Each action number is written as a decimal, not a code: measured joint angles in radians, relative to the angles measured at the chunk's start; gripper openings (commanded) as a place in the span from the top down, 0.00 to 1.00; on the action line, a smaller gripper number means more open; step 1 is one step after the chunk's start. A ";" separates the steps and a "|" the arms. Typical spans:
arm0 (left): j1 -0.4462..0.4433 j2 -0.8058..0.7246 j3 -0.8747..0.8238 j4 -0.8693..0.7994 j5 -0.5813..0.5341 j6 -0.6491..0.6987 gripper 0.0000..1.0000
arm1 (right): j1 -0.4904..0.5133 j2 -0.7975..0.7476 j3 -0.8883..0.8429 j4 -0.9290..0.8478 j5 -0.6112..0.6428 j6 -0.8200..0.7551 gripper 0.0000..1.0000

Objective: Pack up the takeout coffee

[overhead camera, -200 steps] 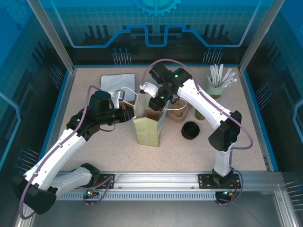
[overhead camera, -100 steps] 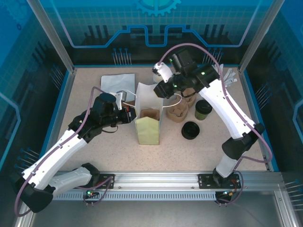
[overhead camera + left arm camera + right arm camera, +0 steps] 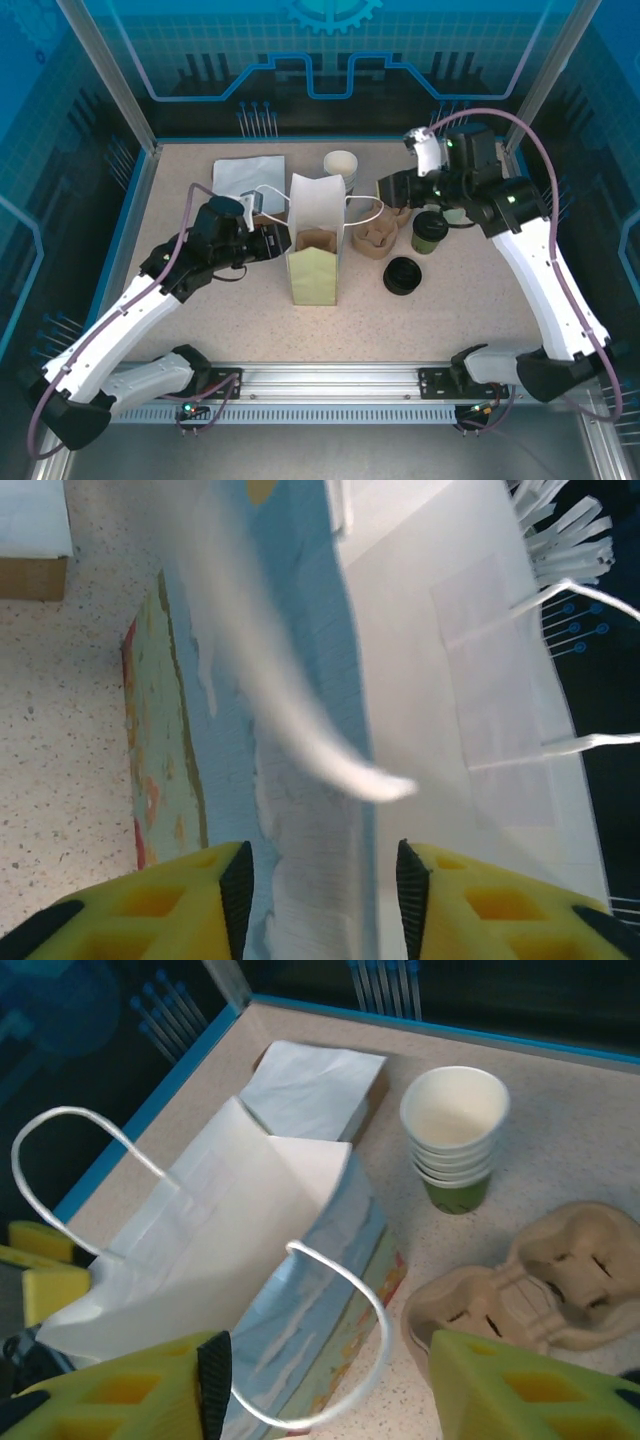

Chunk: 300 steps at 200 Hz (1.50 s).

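The left gripper [image 3: 320,865] has yellow fingers [image 3: 170,905] with black inner edges; between them the paper bag [image 3: 300,780] shows a pale blue-and-white side panel, edged in green and red; ahead of the right gripper [image 3: 325,1360], also yellow, the bag is white inside; beyond it a stack of cups [image 3: 455,1135] is white over a green band; right of that gripper's tips the moulded tray [image 3: 530,1280] is tan on a speckled beige tabletop [image 3: 570,1150]; the takeout coffee [image 3: 430,232] near the right gripper seems green under a black lid.
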 measured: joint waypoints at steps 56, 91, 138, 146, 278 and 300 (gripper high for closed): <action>0.000 -0.032 0.193 -0.164 -0.040 0.064 0.33 | -0.175 -0.161 -0.222 0.087 -0.055 0.074 0.00; 0.001 0.018 0.375 -0.291 -0.080 0.136 0.25 | -0.270 -0.239 -0.344 0.136 -0.125 0.117 0.00; 0.058 0.254 0.674 -0.431 -0.082 0.271 0.22 | -0.335 -0.240 -0.366 0.138 -0.151 0.131 0.00; 0.067 0.304 0.727 -0.456 -0.076 0.302 0.21 | -0.341 -0.240 -0.366 0.137 -0.151 0.131 0.00; 0.113 0.953 1.207 -0.774 -0.026 0.842 0.20 | -0.406 -0.282 -0.410 0.092 -0.170 0.093 0.00; 0.115 0.981 1.219 -0.767 -0.036 0.872 0.24 | -0.410 -0.283 -0.413 0.092 -0.179 0.093 0.00</action>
